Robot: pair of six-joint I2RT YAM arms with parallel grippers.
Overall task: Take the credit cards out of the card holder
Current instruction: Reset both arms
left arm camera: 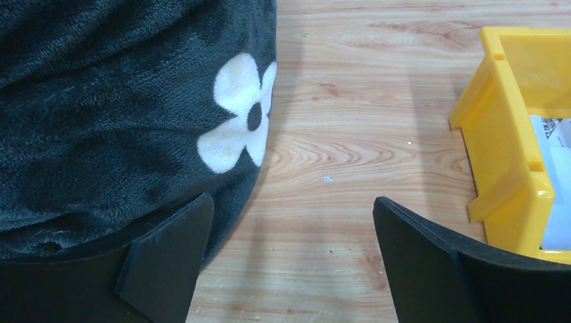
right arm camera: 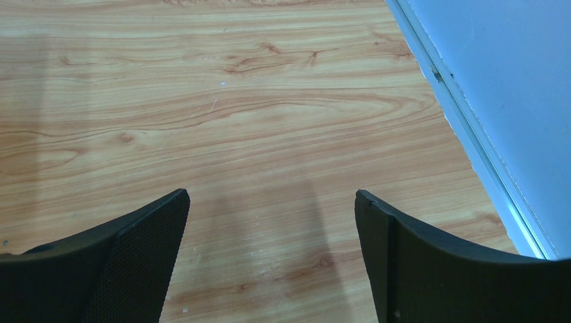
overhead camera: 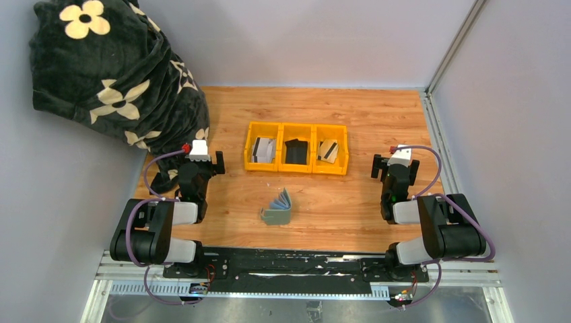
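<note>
The sage grey-green card holder (overhead camera: 278,210) stands open on the wood table at centre front, its light blue leaves fanned upward. Credit cards lie in the yellow tray (overhead camera: 296,168): grey-white ones (overhead camera: 262,150) on the left, a black one (overhead camera: 295,151) in the middle, a tan striped one (overhead camera: 328,151) on the right. My left gripper (overhead camera: 200,161) is open and empty, left of the tray; in its wrist view (left arm camera: 289,208) bare wood and a blanket's edge lie between the fingers. My right gripper (overhead camera: 397,163) is open and empty, right of the tray, over bare wood (right arm camera: 269,202).
A dark flowered blanket (overhead camera: 114,74) is heaped at the back left, touching the left gripper's side (left arm camera: 121,114). The tray's corner (left arm camera: 512,134) is just right of the left fingers. A metal rail and wall (right arm camera: 471,121) run along the table's right edge.
</note>
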